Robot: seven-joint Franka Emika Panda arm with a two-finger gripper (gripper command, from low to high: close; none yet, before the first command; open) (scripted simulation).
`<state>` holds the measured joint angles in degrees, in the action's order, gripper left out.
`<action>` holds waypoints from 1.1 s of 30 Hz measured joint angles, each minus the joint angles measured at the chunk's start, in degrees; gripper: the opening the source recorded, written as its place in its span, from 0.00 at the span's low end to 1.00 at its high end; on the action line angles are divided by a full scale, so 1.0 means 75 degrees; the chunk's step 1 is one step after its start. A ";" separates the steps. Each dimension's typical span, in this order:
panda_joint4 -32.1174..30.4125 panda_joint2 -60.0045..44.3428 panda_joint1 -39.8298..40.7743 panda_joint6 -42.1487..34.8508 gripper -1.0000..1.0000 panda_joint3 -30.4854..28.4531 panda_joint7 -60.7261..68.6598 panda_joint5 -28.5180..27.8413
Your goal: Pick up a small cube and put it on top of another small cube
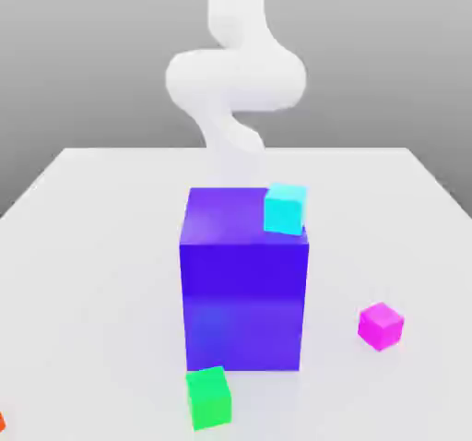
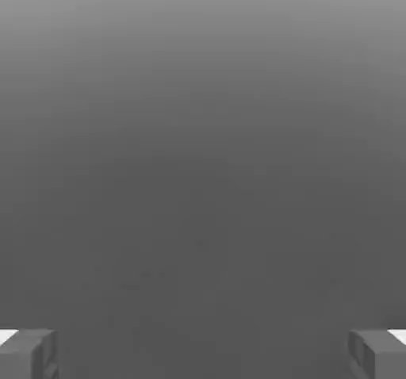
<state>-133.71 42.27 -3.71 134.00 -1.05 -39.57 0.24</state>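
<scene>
The table (image 1: 83,245) is the largest thing, a pale flat surface that fills the lower part of the exterior view. Above its far edge rises the white arm (image 1: 235,75), which curls and goes down behind the big block. The big blue-violet block (image 1: 244,287) stands upright in the middle of the table. The cyan small cube (image 1: 285,208) sits on the top of this block, at its corner toward the exterior view's right.

The gripper (image 2: 203,354) is seen in the hand view with its two fingertips (image 2: 28,354) far apart, at opposite edges, so the jaws stand wide and hold nothing. Between them there is only plain grey background.

The magenta cube (image 1: 380,325) lies on the table, apart from the big block, on the exterior view's right side. It is not between the jaws and not touching them; how far it lies from them I cannot tell. The green cube (image 1: 208,398) lies on the table just in front of the big block, well apart from the magenta one.
</scene>
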 joint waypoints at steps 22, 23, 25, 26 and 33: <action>-0.2264 -0.4198 -0.3650 0.2597 0.50 -0.0505 0.7566 0.0575; -0.2366 -0.4386 -0.3764 0.2714 0.50 -0.0475 0.7898 0.0589; -0.2571 -0.4761 -0.3963 0.2950 0.50 -0.0394 0.8547 0.0594; -0.2674 -0.4948 -0.4061 0.3068 0.50 -0.0340 0.8861 0.0582; -0.3278 -0.6300 -0.4643 0.3979 0.50 -0.0130 1.0527 0.0079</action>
<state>-158.30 -4.98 -38.53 163.84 -2.02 39.39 0.83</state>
